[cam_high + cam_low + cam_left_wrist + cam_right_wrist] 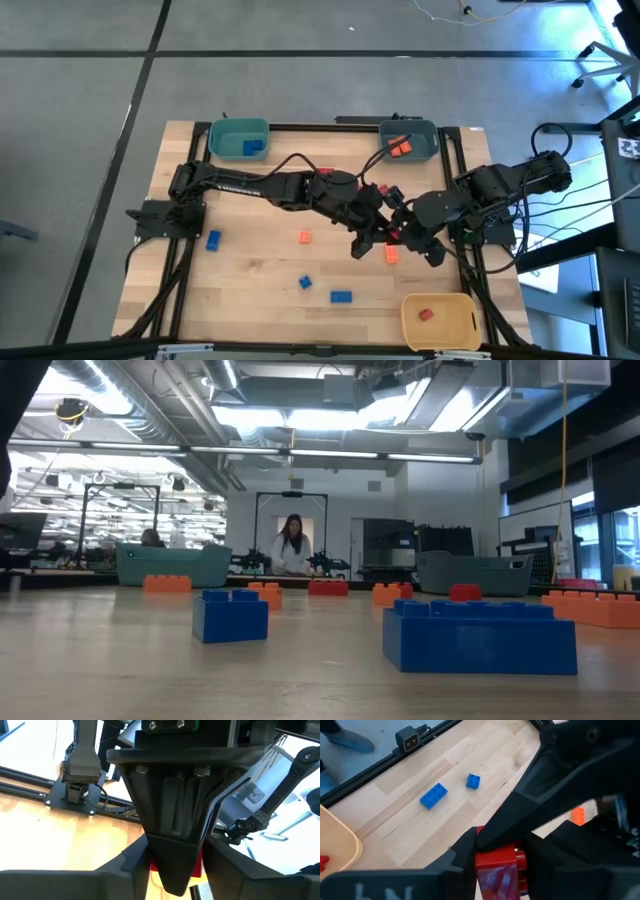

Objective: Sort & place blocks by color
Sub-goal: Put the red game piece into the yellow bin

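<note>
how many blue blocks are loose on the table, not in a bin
3 visible: one at the left, one near the middle front, and a longer one just right of it. The arms may hide more.

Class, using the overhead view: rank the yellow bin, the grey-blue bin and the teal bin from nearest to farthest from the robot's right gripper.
Measured from the right gripper:
1. Yellow bin, at the table's near right corner, nearest.
2. Grey-blue bin, at the far edge, right of centre; only slightly farther than the yellow bin.
3. Teal bin, at the far left, clearly farthest.
</note>
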`<state>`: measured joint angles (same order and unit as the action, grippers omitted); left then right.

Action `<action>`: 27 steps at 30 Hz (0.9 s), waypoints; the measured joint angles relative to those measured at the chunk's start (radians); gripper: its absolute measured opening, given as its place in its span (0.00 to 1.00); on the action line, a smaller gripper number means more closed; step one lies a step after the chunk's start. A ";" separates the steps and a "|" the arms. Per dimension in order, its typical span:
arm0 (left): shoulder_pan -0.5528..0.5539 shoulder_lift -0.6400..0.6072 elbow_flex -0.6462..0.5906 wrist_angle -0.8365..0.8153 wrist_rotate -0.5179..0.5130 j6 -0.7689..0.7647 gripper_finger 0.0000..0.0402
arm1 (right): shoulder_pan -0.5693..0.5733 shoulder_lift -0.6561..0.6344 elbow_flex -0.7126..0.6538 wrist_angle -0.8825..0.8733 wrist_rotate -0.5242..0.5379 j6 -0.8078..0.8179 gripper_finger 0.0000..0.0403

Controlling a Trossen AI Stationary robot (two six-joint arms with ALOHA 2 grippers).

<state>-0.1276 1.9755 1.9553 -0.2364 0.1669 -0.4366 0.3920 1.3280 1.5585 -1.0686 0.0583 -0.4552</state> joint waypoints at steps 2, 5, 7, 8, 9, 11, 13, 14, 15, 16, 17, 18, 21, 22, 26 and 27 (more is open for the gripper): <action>-0.001 0.000 0.000 -0.007 -0.003 -0.005 0.44 | -0.001 0.000 -0.001 -0.011 -0.004 0.009 0.27; -0.003 -0.003 0.000 -0.015 -0.008 -0.007 0.49 | 0.000 0.000 -0.001 -0.013 -0.004 0.009 0.27; -0.004 -0.003 0.000 -0.017 -0.017 -0.019 0.51 | -0.001 0.000 -0.001 -0.013 -0.003 0.009 0.27; -0.004 -0.003 0.000 -0.018 -0.017 -0.022 0.51 | -0.001 0.000 -0.002 -0.013 -0.002 0.009 0.27; -0.003 -0.003 0.000 -0.018 -0.016 -0.025 0.51 | -0.001 0.000 -0.002 -0.014 -0.001 0.009 0.27; -0.004 -0.003 0.000 -0.020 -0.016 -0.030 0.52 | -0.001 0.000 -0.002 -0.019 0.000 0.008 0.27; -0.007 -0.003 0.000 -0.039 -0.018 -0.033 0.52 | -0.001 0.000 -0.002 -0.028 0.002 0.008 0.27; -0.007 -0.004 0.000 -0.058 -0.018 -0.033 0.52 | -0.001 0.000 -0.002 -0.030 0.004 0.008 0.27; -0.010 -0.004 0.000 -0.083 -0.016 -0.033 0.52 | -0.001 0.001 -0.002 -0.034 0.009 0.008 0.27; -0.014 -0.005 0.000 -0.112 -0.016 -0.034 0.52 | -0.001 0.001 -0.002 -0.038 0.016 0.008 0.27; -0.016 -0.005 0.000 -0.138 -0.015 -0.034 0.52 | -0.001 0.001 -0.002 -0.037 0.017 0.008 0.26; -0.020 -0.004 0.000 -0.159 -0.014 -0.034 0.52 | -0.002 0.001 -0.002 -0.037 0.020 0.008 0.26; -0.032 -0.004 0.000 -0.191 -0.034 -0.033 0.52 | -0.001 0.000 -0.002 -0.049 0.019 0.008 0.25; -0.035 -0.004 0.000 -0.201 -0.047 -0.029 0.52 | -0.001 0.000 -0.002 -0.053 0.017 0.009 0.25; -0.047 -0.004 0.000 -0.256 -0.074 -0.025 0.52 | -0.001 0.001 -0.002 -0.078 0.014 0.031 0.25; -0.048 -0.004 0.000 -0.282 -0.076 -0.025 0.52 | -0.001 0.000 -0.002 -0.086 0.013 0.036 0.25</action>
<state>-0.1761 1.9713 1.9549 -0.5179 0.0911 -0.4618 0.3908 1.3285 1.5566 -1.1544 0.0717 -0.4191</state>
